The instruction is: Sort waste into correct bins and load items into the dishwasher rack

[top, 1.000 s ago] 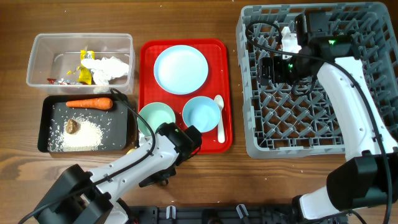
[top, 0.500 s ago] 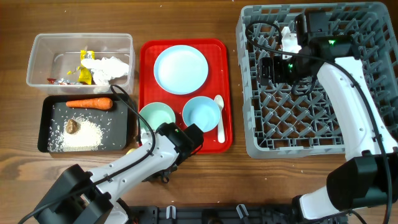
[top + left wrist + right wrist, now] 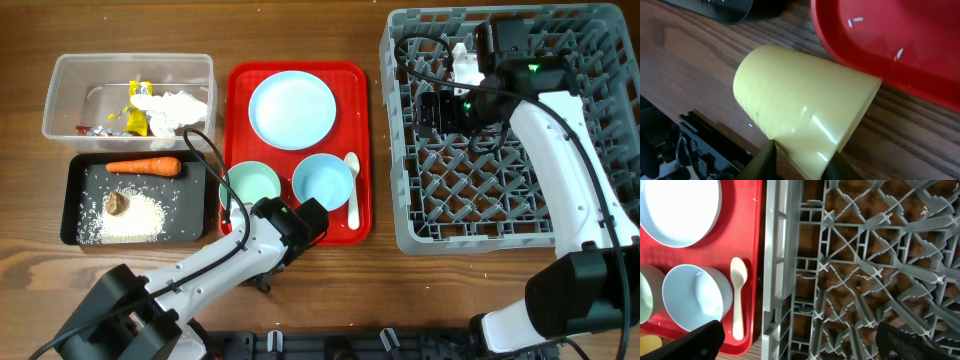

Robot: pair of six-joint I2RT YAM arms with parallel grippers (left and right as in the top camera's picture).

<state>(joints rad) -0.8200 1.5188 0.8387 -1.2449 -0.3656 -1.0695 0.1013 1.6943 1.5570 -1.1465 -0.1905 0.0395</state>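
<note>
- Waste looks sorted: wrappers (image 3: 135, 118), tissue (image 3: 178, 108) in the clear tub (image 3: 70, 100); carrot (image 3: 143, 166), rice (image 3: 130, 215) in the black tray (image 3: 72, 200).
- Loading is not begun: rack (image 3: 480, 200) shows no dishes; plate (image 3: 291, 110), bowls (image 3: 324, 184), spoon (image 3: 352, 190) sit on the red tray (image 3: 238, 80).
- Left hand (image 3: 799, 162): cup (image 3: 800, 100) lies sideways on the counter (image 3: 300, 30) at its fingertips, wall between them; clamped or not, I cannot tell.
- Right hand (image 3: 800, 342): spread wide, empty, rack beneath it.

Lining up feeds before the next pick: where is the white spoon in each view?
Overhead: white spoon lies lower right on the red tray, beside a blue bowl.
Left wrist: not in view.
Right wrist: lower left, right of that bowl.
Shared landmark: the red tray, in all three.
</note>
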